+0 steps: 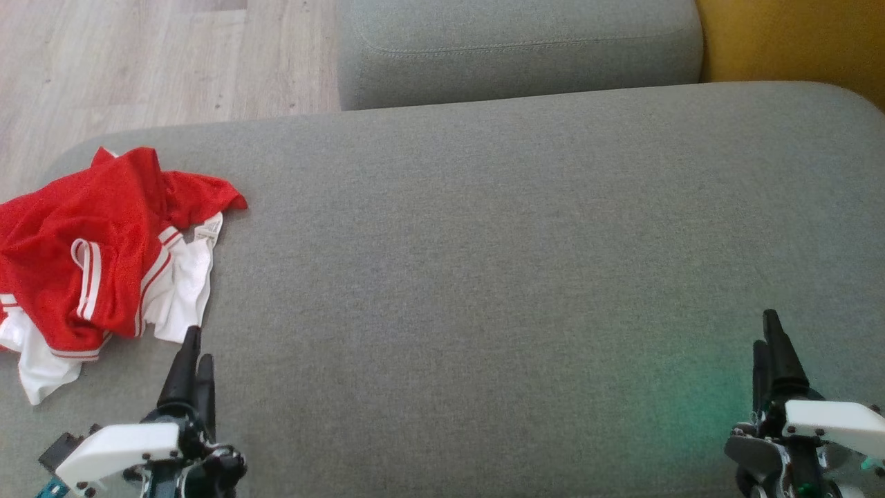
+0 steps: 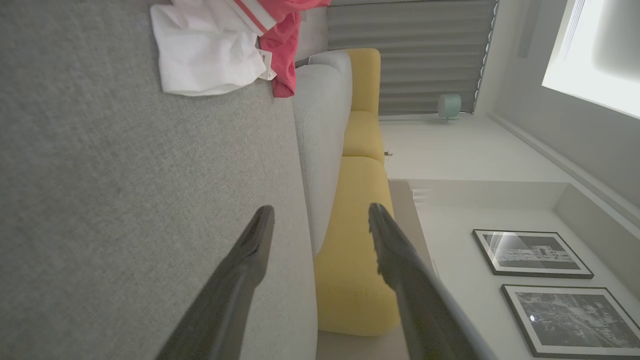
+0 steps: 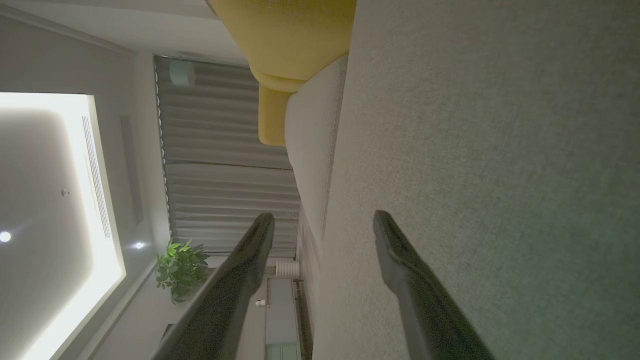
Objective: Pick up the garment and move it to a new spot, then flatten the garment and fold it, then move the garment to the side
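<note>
We found the crumpled red-and-white mesh fabric garment lying at the left end of the wide grey fabric sofa cushion. We recorded the left gripper at the near left, its tips just beside the garment's near white hem, with the fingers spread wide and holding nothing. We recorded the right gripper at the near right, well apart from the garment, with its fingers likewise spread wide and empty.

The left claw stands spread wide, fingers forward; the right claw likewise.
</note>
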